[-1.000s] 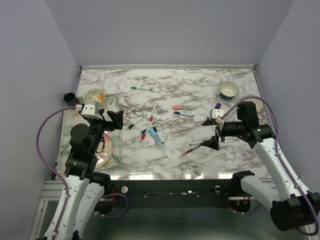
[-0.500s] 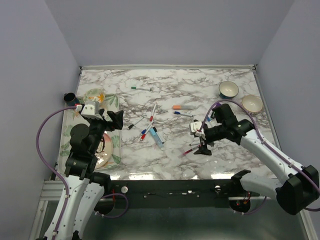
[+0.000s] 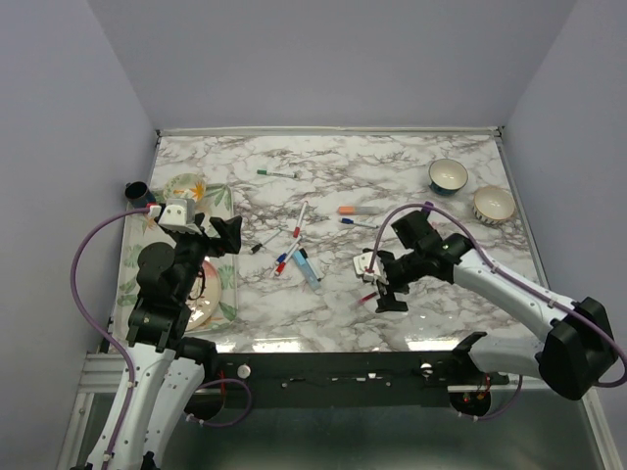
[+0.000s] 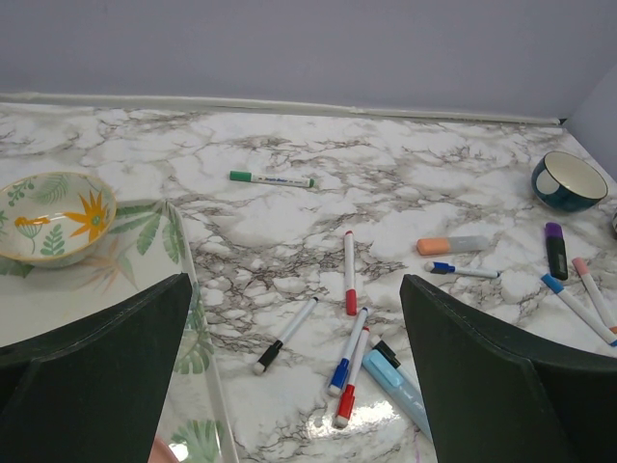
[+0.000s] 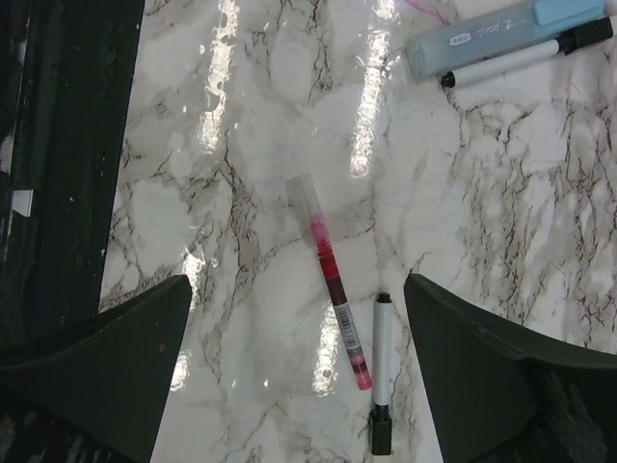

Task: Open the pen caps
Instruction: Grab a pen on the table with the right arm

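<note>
Two bowls point(image 3: 449, 174) stand well right of the pen caps point(image 3: 296, 233)

Top cam's high behind the arm bases, looking down on the whole worktop point(image 3: 411, 186). Left hand point(image 4: 294, 371) cam sits high, facing the back wall, light blue highlighter point(image 4: 400, 386) close in front. Right hand point(image 5: 299, 362) cam stares nearly straight down, close up, just right of that highlighter. All three views catch it.
</note>
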Tool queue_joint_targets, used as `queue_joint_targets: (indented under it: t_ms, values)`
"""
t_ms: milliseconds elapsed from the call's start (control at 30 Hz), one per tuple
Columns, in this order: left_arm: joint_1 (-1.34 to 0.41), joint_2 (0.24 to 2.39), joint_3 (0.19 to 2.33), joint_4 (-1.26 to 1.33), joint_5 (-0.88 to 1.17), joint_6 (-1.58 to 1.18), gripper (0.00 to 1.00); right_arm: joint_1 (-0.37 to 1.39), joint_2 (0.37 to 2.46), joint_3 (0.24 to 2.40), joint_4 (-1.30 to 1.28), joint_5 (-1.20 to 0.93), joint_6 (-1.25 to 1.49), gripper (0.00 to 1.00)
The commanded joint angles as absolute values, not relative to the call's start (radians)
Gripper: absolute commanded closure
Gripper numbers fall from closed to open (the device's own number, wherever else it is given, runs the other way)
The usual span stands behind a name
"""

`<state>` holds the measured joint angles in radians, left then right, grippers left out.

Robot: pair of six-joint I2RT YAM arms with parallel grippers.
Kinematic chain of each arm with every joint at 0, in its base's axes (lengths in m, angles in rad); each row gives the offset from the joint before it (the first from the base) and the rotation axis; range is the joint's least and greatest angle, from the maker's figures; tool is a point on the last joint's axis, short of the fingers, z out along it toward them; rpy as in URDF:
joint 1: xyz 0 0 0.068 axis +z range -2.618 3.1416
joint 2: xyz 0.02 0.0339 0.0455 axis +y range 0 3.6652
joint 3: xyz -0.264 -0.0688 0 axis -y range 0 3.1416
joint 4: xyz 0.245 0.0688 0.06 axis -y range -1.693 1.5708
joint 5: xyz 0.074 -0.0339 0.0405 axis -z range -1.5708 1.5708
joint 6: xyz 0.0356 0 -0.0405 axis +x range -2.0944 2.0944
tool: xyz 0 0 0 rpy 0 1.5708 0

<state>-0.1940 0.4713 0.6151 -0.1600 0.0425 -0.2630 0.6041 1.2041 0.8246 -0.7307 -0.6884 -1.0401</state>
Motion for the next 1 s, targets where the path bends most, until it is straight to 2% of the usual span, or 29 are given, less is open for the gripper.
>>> queue_joint_targets:
  t_ms: [0, 967]
  values:
    - [-0.193, 0.465, 0.634, -0.147, 0.057, -0.262, 0.01, 0.647, 1.247, 0.822, -0.721, -0.621, -1.040, 0.00]
    - [-0.193, 0.449, 0.632, -0.147, 0.058, -0.261, 0.01, 0.692, 1.377, 0.834, -0.672, -0.480, -0.996, 0.01]
